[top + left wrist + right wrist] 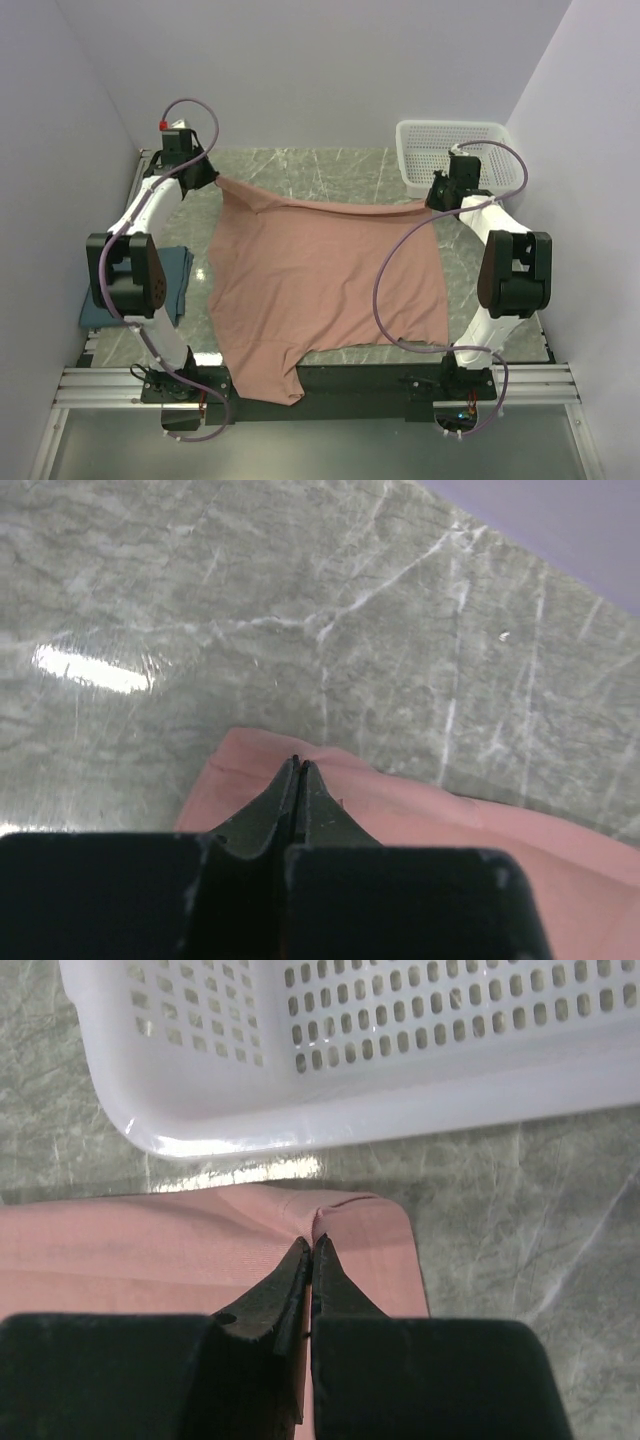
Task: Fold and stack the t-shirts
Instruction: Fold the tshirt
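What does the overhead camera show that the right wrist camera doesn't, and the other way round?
Only the overhead view: the whole pink shirt, its far edge pulled taut between the two arms, the left gripper pinching the far left corner, and a blue shirt lying at far left. Only the right wrist view: close up, the right gripper shut on a puckered corner of the pink cloth. Both: the pink shirt, the white basket and the marbled table.
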Tool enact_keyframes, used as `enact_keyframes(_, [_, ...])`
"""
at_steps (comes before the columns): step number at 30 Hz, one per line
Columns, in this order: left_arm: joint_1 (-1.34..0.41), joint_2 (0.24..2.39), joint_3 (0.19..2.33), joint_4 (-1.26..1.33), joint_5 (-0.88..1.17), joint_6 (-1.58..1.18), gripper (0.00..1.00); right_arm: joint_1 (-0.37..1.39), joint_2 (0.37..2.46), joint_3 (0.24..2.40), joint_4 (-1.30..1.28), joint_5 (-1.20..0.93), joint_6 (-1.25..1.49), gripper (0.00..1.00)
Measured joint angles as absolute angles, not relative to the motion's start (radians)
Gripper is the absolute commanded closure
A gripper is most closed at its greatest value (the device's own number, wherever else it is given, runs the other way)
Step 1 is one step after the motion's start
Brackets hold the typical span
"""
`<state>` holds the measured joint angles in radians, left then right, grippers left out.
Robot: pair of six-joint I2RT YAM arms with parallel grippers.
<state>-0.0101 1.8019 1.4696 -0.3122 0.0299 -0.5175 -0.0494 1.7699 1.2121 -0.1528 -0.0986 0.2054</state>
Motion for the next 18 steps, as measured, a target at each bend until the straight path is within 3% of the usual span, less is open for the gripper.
enact_keyframes(8, [-0.010, 1.639, 1.415, -0.442, 0.025, -0.580, 0.99, -0.050, 1.714, 1.213, -0.270, -0.068, 0.239, 1.00])
enact_keyframes(18, [-0.010, 1.428, 1.173, -0.551, 0.031, -0.679, 0.99, -0.051, 1.663, 1.212, -0.393, -0.038, 0.284, 1.00])
